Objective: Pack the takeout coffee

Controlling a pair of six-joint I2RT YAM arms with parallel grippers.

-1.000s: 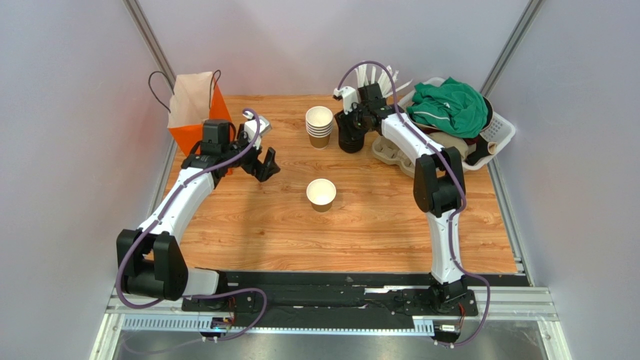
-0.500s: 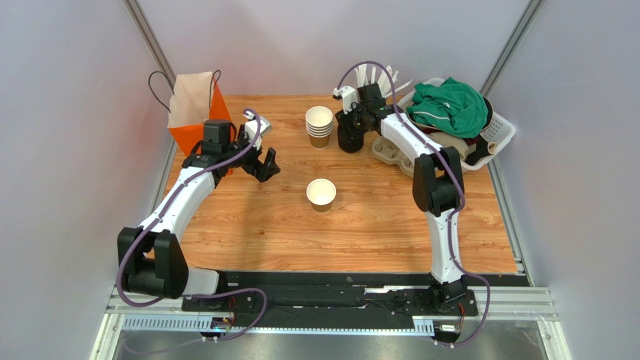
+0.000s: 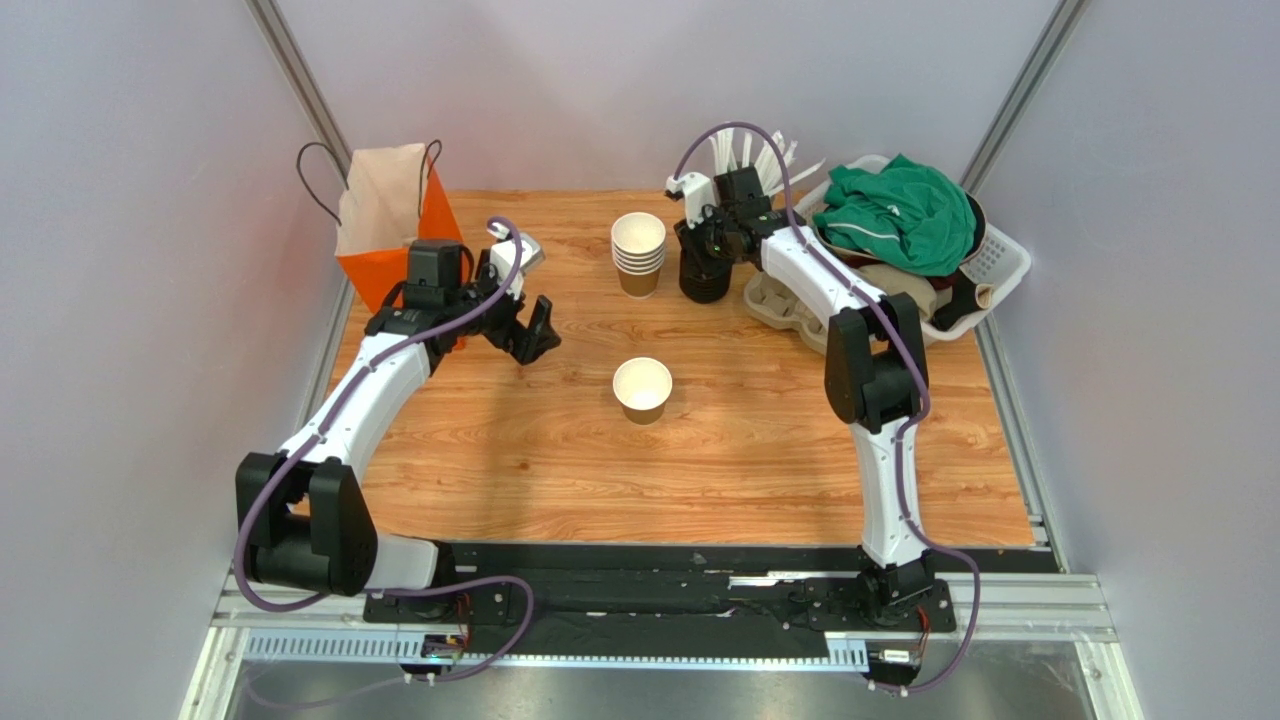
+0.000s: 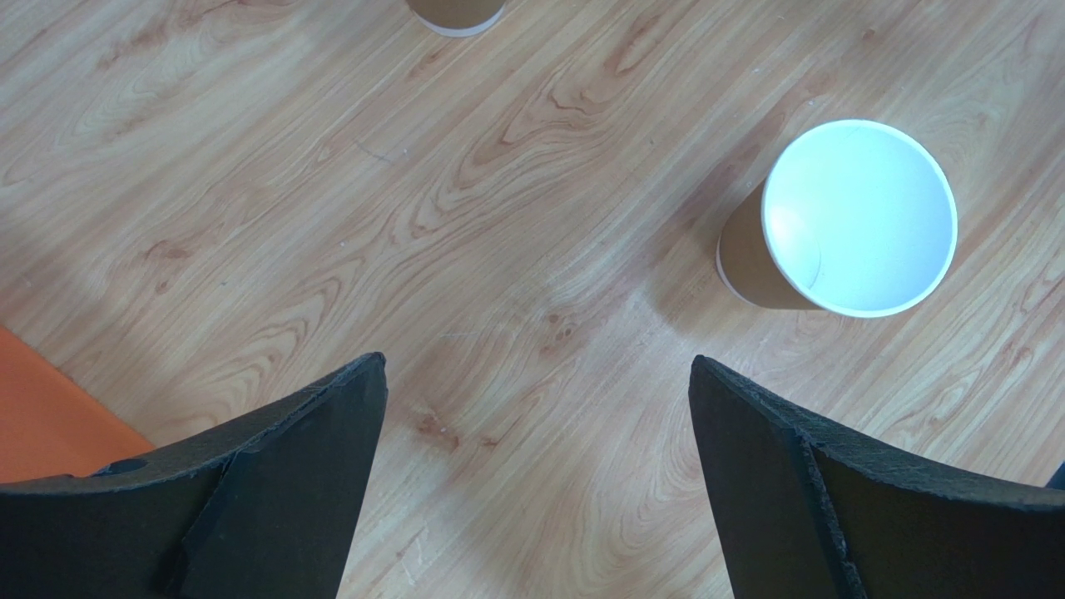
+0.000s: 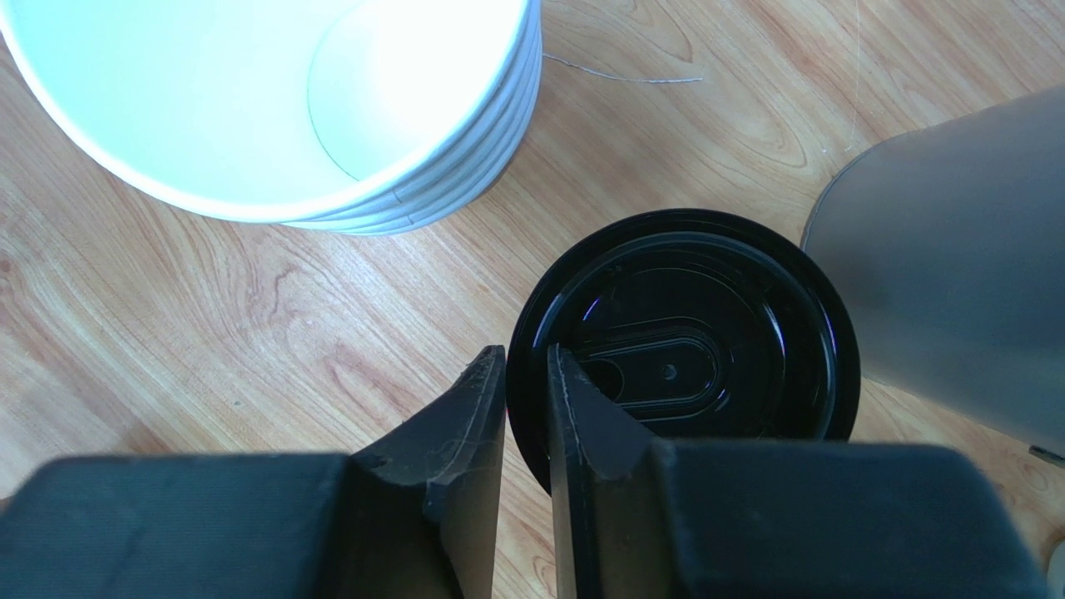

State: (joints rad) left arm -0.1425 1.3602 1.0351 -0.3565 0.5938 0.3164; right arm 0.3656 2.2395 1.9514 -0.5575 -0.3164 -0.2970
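Observation:
The takeout coffee cup (image 3: 643,386), a single tan paper cup, stands upright mid-table with its top open and its white inside showing. In the left wrist view the cup (image 4: 856,219) is ahead and to the right. My left gripper (image 3: 525,327) (image 4: 538,368) hangs open over bare wood to the cup's left, with nothing between its fingers. At the back, my right gripper (image 3: 702,252) (image 5: 526,356) is over a stack of black lids (image 3: 700,279). Its jaws are almost together on the near rim of the top lid (image 5: 700,350), one finger outside the rim and one inside.
A stack of lidless paper cups (image 3: 639,251) (image 5: 288,100) stands just left of the lids. An orange bag (image 3: 394,225) stands open at the back left, behind my left gripper. A white basket (image 3: 1004,270) with green cloth and a cardboard carrier (image 3: 781,308) are at the back right.
The right gripper's jaws have narrowed onto the lid's rim. Both arms and the cup have stayed where they were.

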